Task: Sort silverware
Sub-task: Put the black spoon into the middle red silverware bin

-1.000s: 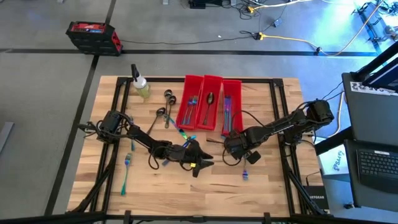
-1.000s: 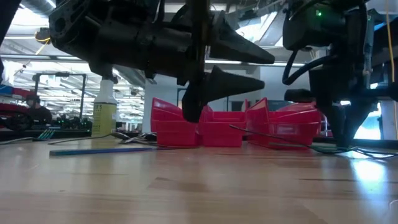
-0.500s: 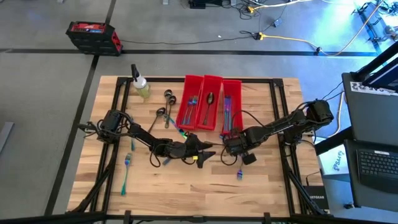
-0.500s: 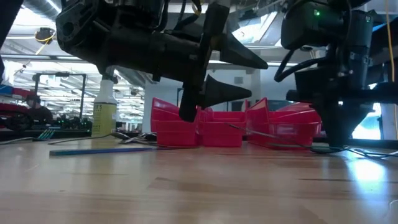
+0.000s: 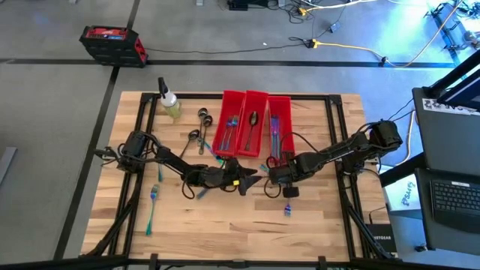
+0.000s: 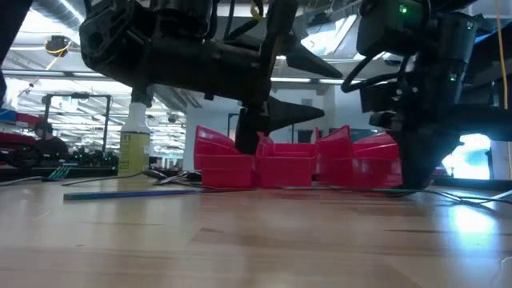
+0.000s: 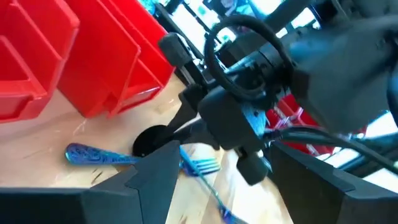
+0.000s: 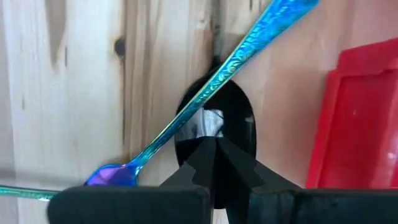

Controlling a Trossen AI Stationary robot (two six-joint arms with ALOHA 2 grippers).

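Observation:
Blue silverware lies loose on the wooden table: two forks by my right gripper, forks [image 5: 153, 193] at the left, and dark spoons [image 5: 202, 116] by the bins. My left gripper [image 5: 251, 180] hovers level and open in mid-table, pointing at my right gripper, with nothing between its fingers. My right gripper [image 8: 214, 152] points down, shut, just in front of the red bins [image 5: 255, 124]. Its tips stand at a glossy black oval [image 8: 217, 109]. A blue fork's handle lies across that oval. My right gripper comes from above with shut fingers [image 7: 180, 127] onto the black oval [image 7: 149, 142] on the table. The blue fork passes beside the tips, not between them. Whether the tips touch the oval or the fork, I cannot tell.
Three long red bins holding sorted silverware stand side by side at the far middle. A spray bottle [image 5: 169, 103] stands at the far left. One end of a blue piece [image 5: 287, 211] shows on the table near my right gripper. Black rails [image 5: 341, 150] run along the table's sides.
My left gripper has moved toward the far edge and the right gripper, rolled about its own line, and opened a little wider. My right gripper has rolled in place, staying shut. The blue piece's end beside it has shifted slightly toward the table's left.

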